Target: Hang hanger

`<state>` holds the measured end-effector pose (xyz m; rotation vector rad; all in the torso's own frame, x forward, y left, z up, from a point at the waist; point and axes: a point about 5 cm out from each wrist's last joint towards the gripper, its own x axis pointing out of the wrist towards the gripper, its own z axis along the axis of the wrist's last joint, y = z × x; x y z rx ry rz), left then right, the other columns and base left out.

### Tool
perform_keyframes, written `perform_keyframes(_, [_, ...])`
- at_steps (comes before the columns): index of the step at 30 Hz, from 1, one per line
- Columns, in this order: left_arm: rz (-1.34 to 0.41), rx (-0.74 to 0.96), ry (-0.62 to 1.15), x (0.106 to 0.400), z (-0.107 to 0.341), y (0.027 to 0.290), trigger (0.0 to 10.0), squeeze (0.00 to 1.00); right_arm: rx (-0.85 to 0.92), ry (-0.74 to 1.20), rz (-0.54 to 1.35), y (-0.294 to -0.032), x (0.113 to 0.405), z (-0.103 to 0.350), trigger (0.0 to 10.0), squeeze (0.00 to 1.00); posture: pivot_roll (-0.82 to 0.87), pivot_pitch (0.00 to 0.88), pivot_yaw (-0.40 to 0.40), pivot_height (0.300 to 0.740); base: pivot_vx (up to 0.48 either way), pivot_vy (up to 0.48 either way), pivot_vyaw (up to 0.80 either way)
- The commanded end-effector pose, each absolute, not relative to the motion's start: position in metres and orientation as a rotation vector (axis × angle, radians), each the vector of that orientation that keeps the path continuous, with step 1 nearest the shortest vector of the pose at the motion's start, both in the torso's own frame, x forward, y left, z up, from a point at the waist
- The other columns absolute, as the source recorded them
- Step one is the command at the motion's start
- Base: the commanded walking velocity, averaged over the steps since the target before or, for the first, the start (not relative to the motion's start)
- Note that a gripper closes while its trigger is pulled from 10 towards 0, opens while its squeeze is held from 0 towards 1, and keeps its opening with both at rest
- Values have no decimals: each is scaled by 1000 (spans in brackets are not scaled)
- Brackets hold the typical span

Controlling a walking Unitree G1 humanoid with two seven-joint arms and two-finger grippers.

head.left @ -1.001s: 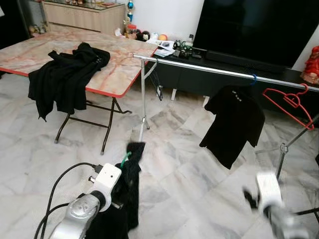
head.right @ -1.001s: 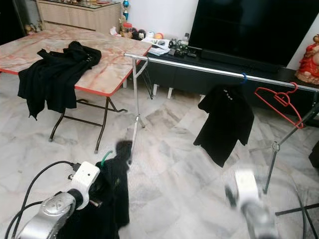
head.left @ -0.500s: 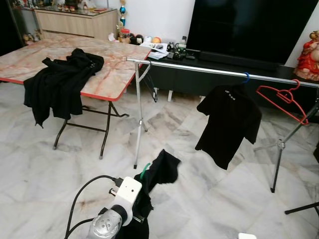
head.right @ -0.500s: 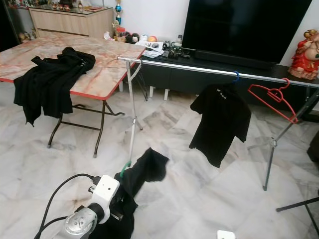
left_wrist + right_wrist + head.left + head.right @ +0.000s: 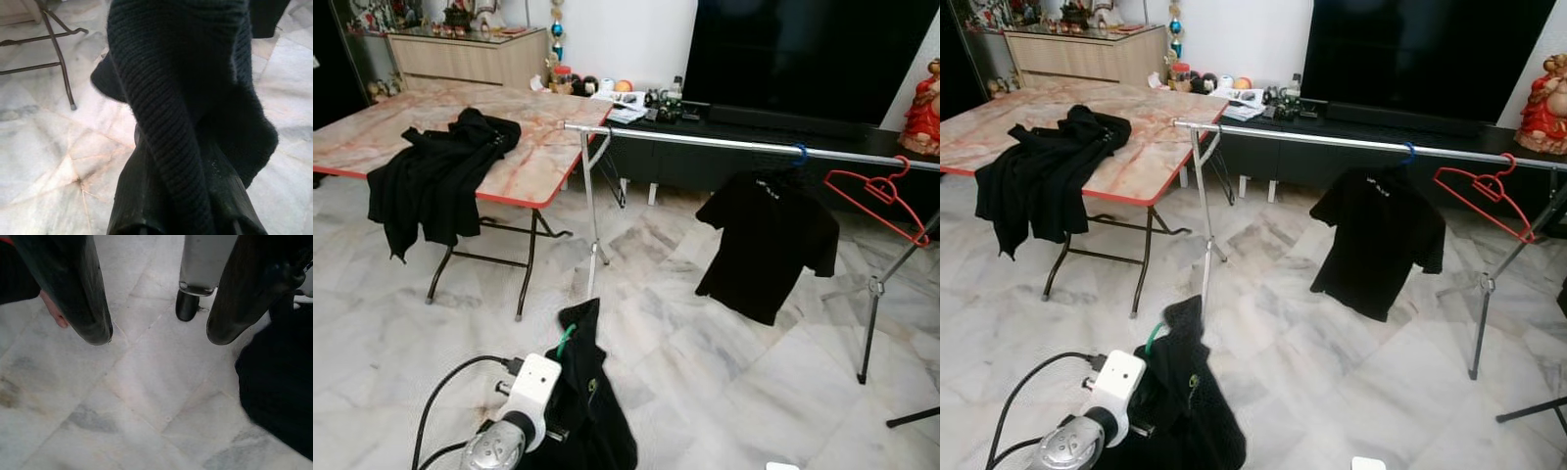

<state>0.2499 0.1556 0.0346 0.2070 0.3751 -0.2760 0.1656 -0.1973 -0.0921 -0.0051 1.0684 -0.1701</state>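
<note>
Long rail (image 5: 744, 147) spans the room with a black shirt (image 5: 769, 245) and a red hanger (image 5: 876, 196) on it. Left gripper (image 5: 186, 161) is clamped on a black garment (image 5: 582, 401) with a green hanger (image 5: 566, 340), well above the floor. Right gripper (image 5: 156, 333) hangs low, fingers apart.

I see a black ribbed garment (image 5: 582, 392) on a green hanger (image 5: 565, 342), red hanger (image 5: 872, 201), silver rail (image 5: 724, 145), pink-marbled red-edged table (image 5: 538, 147), grey-veined white floor (image 5: 705, 352).

Green hanger (image 5: 566, 340): mostly buried in black garment (image 5: 582, 401). Left gripper fingers (image 5: 146, 196): wrapped in fabric, grip unreadable.
</note>
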Motion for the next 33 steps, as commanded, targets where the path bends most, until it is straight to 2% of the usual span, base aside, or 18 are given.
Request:
perform_keyframes(1, [-279, 196, 327, 254, 42, 154, 10000, 0, -4, 1058, -171, -196, 169, -91, 10000, 0, 182, 0, -49, 740, 330, 0, 0])
perform_keyframes(17, [-339, 207, 344, 252, 38, 147, 10000, 0, 11, 1072, -185, -196, 165, -92, 10000, 0, 177, 0, -41, 740, 378, 0, 0])
perform_keyframes(25, [-350, 216, 341, 254, 41, 148, 10000, 0, 25, 1068, -182, -192, 166, -92, 10000, 0, 181, 0, -34, 740, 410, 0, -748])
perform_keyframes(33, [-315, 201, 325, 261, 47, 152, 10000, 0, 20, 1047, -148, -189, 171, -91, 10000, 0, 163, 0, -30, 740, 414, 0, 0])
